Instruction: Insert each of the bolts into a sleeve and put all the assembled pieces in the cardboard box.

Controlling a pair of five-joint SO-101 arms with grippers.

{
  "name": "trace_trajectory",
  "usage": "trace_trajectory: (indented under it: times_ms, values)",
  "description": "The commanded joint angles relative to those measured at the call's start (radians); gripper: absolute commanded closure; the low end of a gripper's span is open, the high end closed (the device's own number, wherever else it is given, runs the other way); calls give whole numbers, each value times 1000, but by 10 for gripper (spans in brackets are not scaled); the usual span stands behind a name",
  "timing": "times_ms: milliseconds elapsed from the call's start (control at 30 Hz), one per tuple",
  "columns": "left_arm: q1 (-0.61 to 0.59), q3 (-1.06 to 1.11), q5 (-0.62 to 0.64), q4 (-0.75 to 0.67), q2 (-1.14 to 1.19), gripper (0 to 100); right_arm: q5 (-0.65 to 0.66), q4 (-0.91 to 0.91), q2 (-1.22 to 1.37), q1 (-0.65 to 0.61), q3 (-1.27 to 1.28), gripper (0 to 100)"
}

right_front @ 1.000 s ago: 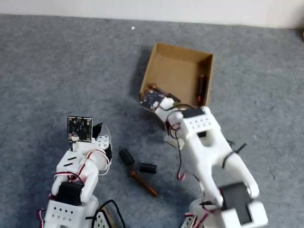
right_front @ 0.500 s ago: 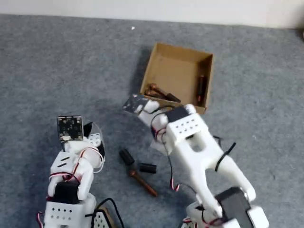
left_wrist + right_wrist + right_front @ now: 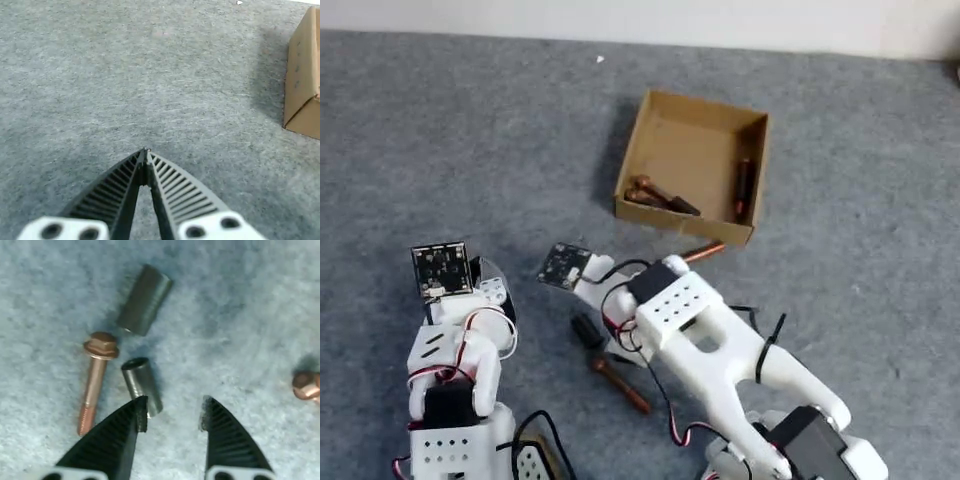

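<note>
Beside a copper bolt (image 3: 95, 382) on the grey carpet lie two dark sleeves, one close (image 3: 143, 387) and one farther (image 3: 145, 300). My right gripper (image 3: 172, 415) hovers open just over the nearer sleeve, one finger at its end. A second bolt's head (image 3: 306, 385) sits off to the side. From above, a sleeve (image 3: 585, 330) and bolt (image 3: 620, 385) show by the right arm (image 3: 670, 300), and a further bolt (image 3: 703, 250) lies before the cardboard box (image 3: 640, 130). Three assembled pieces (image 3: 660, 195) (image 3: 745, 190) rest inside it. My left gripper (image 3: 145, 160) is shut and holds nothing, above bare carpet.
The box corner (image 3: 302, 75) shows far off in the left wrist view. The left arm (image 3: 450, 350) stands at the near left, apart from the parts. Open carpet lies left of and behind the box.
My right arm has swung back from the box to over the loose parts, leaving an assembled piece inside. The left arm has shifted slightly left.
</note>
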Motion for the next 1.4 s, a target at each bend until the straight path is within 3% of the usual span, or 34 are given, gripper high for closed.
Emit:
trace_trajectory:
  times_ms: [0, 233, 600, 733, 800, 1033, 1367]
  values:
    - [-12, -21, -14, -3, -12, 995, -14, -24, -4, -48, 4, 841]
    - [-12, -21, -14, -3, -12, 995, -14, -183, 2, -47, 133, 842]
    - [-12, -16, -14, -3, -12, 995, -8, -234, 197, -27, 157, 844]
    - [-12, -15, -14, -8, -12, 995, -11, -236, 157, -27, 160, 936]
    - [-12, -5, -14, -32, -10, 995, -14, -236, 127, -24, 163, 998]
    - [-12, 27, -14, -95, -10, 995, -15, -137, -85, 76, 159, 994]
    - [-10, 27, -9, -100, -10, 995, -204, 42, -510, 252, 165, 994]
